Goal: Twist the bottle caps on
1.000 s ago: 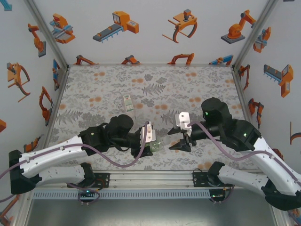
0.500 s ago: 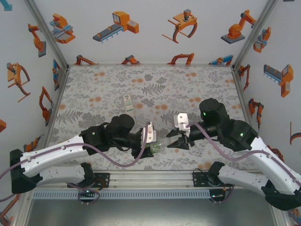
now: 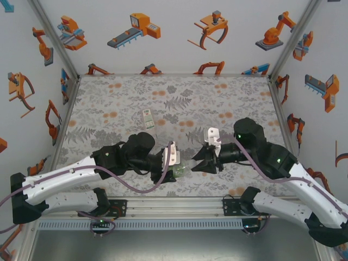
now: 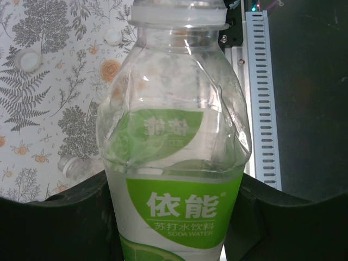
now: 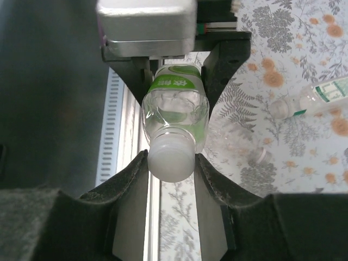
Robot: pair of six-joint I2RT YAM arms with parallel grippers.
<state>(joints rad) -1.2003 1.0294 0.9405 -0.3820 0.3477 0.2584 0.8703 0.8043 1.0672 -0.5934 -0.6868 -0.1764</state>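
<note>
Bottle cap (image 5: 170,155) sits on the mouth of the green-label bottle (image 5: 175,106), and we see the right gripper (image 5: 170,161) pinching it, one finger pressed against each side. The left gripper (image 3: 173,173) clamps the bottle's labelled body, held sideways over the near centre of the table (image 3: 109,98). A second ago the right fingers stood wider and further right. The bottle's clear walls look dented. Two loose caps (image 4: 27,60) lie on the table close by.

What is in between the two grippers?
The green-label bottle: the left gripper holds its body, and its white cap sits between the right gripper fingers. The top and right wrist views show it.
</note>
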